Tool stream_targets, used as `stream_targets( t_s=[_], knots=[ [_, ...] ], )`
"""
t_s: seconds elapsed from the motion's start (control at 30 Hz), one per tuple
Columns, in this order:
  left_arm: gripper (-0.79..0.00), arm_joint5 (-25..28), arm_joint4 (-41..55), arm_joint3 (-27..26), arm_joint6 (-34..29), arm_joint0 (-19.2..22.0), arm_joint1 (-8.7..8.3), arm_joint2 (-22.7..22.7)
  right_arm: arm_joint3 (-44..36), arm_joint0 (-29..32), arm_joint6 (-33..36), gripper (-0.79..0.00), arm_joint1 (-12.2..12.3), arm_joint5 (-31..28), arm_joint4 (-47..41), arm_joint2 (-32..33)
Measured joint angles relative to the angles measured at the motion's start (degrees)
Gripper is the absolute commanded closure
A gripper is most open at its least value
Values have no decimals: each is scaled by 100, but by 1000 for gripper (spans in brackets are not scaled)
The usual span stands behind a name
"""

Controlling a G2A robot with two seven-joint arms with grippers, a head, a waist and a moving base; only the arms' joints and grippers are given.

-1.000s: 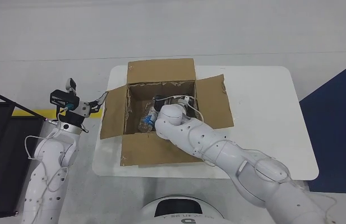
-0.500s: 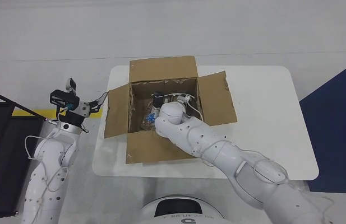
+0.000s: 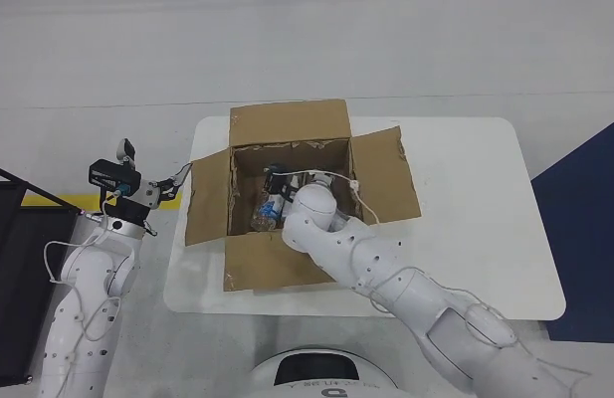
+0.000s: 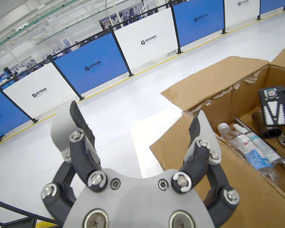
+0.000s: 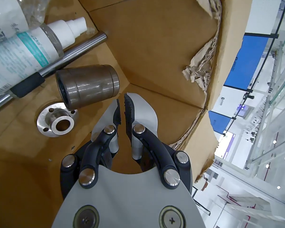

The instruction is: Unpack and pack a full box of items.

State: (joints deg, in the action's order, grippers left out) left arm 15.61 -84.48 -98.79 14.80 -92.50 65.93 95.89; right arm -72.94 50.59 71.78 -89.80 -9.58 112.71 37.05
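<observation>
An open cardboard box stands on the white table. My right gripper is inside it, shut with nothing between its fingers, just above the box floor beside a dark metal cylinder and a silver flange. Near them lie a steel rod, a white spray bottle and a clear plastic bottle. My left gripper is open and empty, held in the air off the table's left edge, outside the box's left flap.
The box flaps are spread outward, with torn paper tape along the inner edges. Bare table lies right of the box. A black frame stands on the floor at the far left.
The box has slid a little to the right. My right wrist has shifted inside the box, and its gripper now shows near the back right corner. The left arm has not moved.
</observation>
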Motion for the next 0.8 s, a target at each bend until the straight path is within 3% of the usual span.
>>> stream_targets(
  t_s=[0.03, 0.07, 0.1, 0.13, 0.23, 0.6, 0.8],
  knots=[
    [-785, 0, 0, 0, 0, 0, 0, 0, -45, 31, 22, 0, 10, -38, 13, 55],
    [-785, 0, 0, 0, 0, 0, 0, 0, -95, 73, 14, -52, 17, -99, -25, 124],
    [-785, 0, 0, 0, 0, 0, 0, 0, -116, 96, -10, -197, 19, -157, -87, 177],
    [-785, 0, 0, 0, 0, 0, 0, 0, -119, 112, -42, -268, 18, -220, -163, 225],
    [-785, 0, 0, 0, 0, 0, 0, 0, 78, 85, -145, -360, -19, -471, -493, 333],
    [-785, 0, 0, 0, 0, 0, 0, 0, 875, -223, -581, -369, -288, -778, -1153, 178],
    [-785, 0, 0, 0, 0, 0, 0, 0, 1365, -431, -739, -403, -433, -671, -1252, 100]
  ],
)
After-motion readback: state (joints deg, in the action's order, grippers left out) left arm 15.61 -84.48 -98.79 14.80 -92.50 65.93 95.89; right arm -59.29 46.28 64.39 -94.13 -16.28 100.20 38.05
